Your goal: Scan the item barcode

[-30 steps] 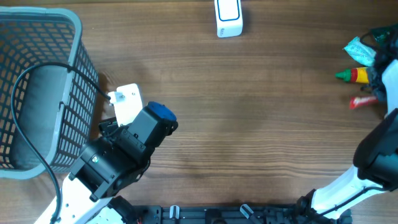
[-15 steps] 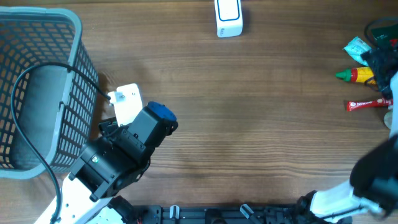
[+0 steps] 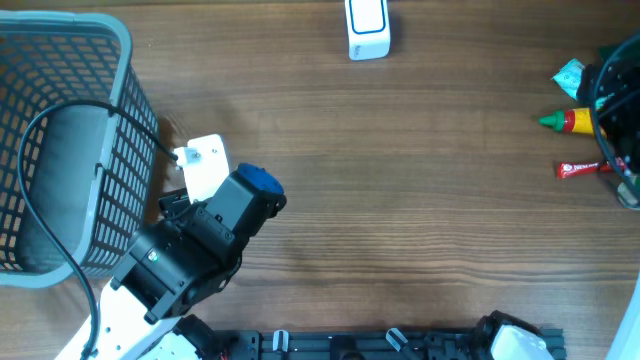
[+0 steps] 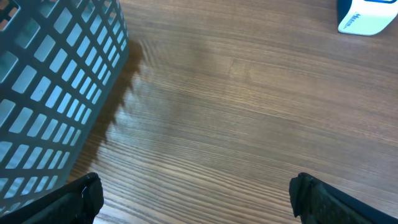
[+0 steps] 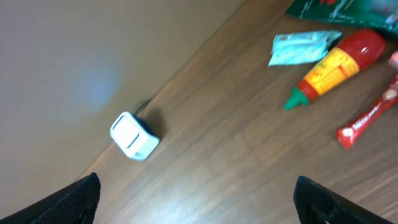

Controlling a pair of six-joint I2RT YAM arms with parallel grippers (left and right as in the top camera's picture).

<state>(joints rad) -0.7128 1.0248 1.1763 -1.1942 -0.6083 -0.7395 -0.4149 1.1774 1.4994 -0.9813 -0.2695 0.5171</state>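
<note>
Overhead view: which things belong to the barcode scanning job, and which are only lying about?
Job: white scanner; likely items to scan: sauce bottle, red tube, teal packet.
Lying about: grey basket.

Ahead of my right claw [image 5: 199,208], the green packet [image 5: 348,9] runs off the top edge, the red sachet [image 5: 367,118] off the right edge. The print on both is blurred.

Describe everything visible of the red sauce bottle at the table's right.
The sauce bottle looks plastic: red body, yellow label band, green pointed cap. It lies on its side on the wooden table, unheld, cap toward the table's middle, between a teal sachet and a red tube, apart from the tube.
</note>
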